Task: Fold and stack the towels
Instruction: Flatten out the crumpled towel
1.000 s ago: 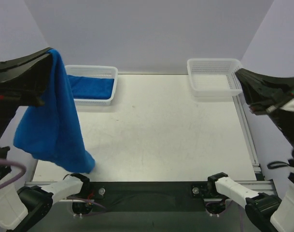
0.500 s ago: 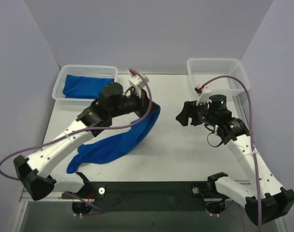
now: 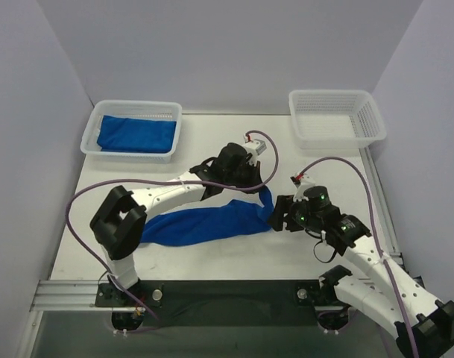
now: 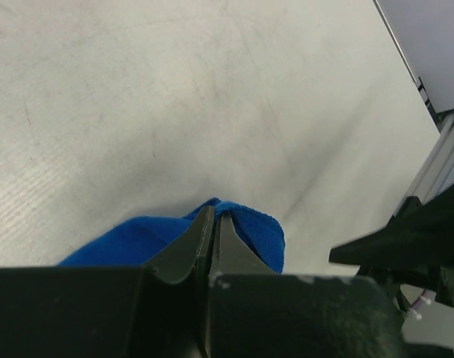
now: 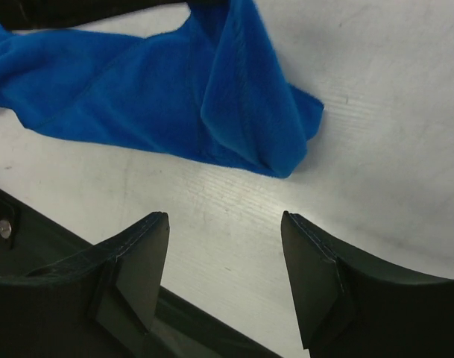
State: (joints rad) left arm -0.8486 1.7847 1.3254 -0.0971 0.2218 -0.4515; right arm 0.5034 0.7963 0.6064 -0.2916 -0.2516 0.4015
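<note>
The left gripper [image 4: 214, 216] is seen in its wrist view with the jaws pressed together, and a fold of royal-blue towel [image 4: 250, 233] is pinched between the tips at lower centre of the frame. In the overhead view this gripper [image 3: 260, 186] is found just right of centre, and the pinched end of the towel [image 3: 204, 224] is lifted slightly off the table [image 3: 212, 164]. The rest of the cloth is laid out in a long, bunched band running leftward and a little downward across the middle of the frame. The right gripper [image 5: 225, 218] is shown in its wrist view with the jaws spread wide and nothing between them. The raised, folded end of the towel [image 5: 137, 97] is seen just above the gap, apart from both fingers. From overhead, this gripper [image 3: 277, 218] is placed immediately right of the towel's lifted end, low over the table; whether the cloth is touched cannot be told from that view. A second towel [image 3: 136, 134], folded flat, is held in the white mesh basket [image 3: 130, 155] at the upper left of the overhead frame. Another white mesh basket [image 3: 332, 95] is set at the upper right, and no cloth is seen inside it. Both baskets are placed well apart from the grippers, at the far edge of the table.
</note>
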